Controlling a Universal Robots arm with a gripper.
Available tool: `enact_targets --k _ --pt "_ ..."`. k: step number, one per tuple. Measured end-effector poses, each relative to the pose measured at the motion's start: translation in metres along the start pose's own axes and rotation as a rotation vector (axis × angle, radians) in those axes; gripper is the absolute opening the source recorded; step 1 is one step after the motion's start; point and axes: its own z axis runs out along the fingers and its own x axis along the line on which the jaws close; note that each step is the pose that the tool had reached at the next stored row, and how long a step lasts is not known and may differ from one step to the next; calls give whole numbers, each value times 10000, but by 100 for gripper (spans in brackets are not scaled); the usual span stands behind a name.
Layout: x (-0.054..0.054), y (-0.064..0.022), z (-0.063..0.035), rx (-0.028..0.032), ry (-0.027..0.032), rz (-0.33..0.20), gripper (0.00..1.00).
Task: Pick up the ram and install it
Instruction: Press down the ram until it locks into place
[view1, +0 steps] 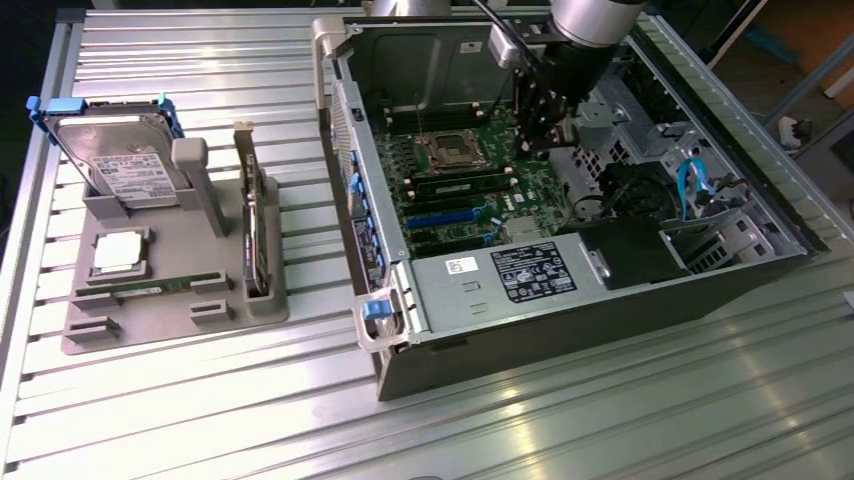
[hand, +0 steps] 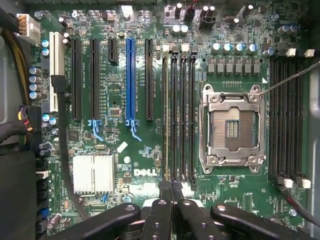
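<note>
Starting at the exterior view's left, a grey tray (view1: 167, 325) sits on the slatted bench (view1: 561, 420); in it a hard drive (view1: 127, 160) stands tilted in a blue frame at the upper left of the frame; below that a square silver CPU (view1: 118, 250) lies flat; nearer the tray's front edge a spare ram (view1: 147, 287) lies in its groove; just right of these a dark card (view1: 251, 215) stands on edge.

At mid-frame the open case (view1: 574, 300) lies on its side with the board (view1: 467, 190) facing up; the empty CPU socket (view1: 447, 150) sits in the upper middle of the board; just below it the ram (view1: 461, 186) stands in one of the dark slots, well apart from the tray; blue slots run below that.

At the upper right of the frame the arm (view1: 587, 20) reaches down into the case; the claw (view1: 545, 130) hangs just right of the socket, close above the board.

In the wrist view the ram (hand: 165, 115) shows edge-on as a pale strip in the slot of its bank farthest from the socket (hand: 231, 127); the claw (hand: 172, 192) has its fingers pressed together with nothing between them; their tips sit over one end of that slot bank, near the ram's end; whether they touch it cannot be told.
</note>
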Motion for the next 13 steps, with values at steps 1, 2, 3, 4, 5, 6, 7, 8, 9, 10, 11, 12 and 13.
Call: enact_targets --k 1,2,3,4,5,6,7,8,9,10,11,12,13 --pt "0 0 9 0 -1 0 11" --pt "0 0 21 1 0 0 11" --pt "0 -1 31 1 0 0 11" --pt "1 -1 41 2 -1 0 11" --pt "1 -1 57 3 -1 0 11" --pt "1 -1 67 3 0 0 11" --pt "1 -1 76 4 -1 0 11" --pt "1 -1 88 5 0 0 11" --pt "1 -2 98 6 0 0 11" --pt "2 -2 108 6 0 0 11" --pt "2 -2 117 7 0 0 11" --pt "2 -2 126 7 0 0 11" --pt "2 -2 136 8 -1 0 11"
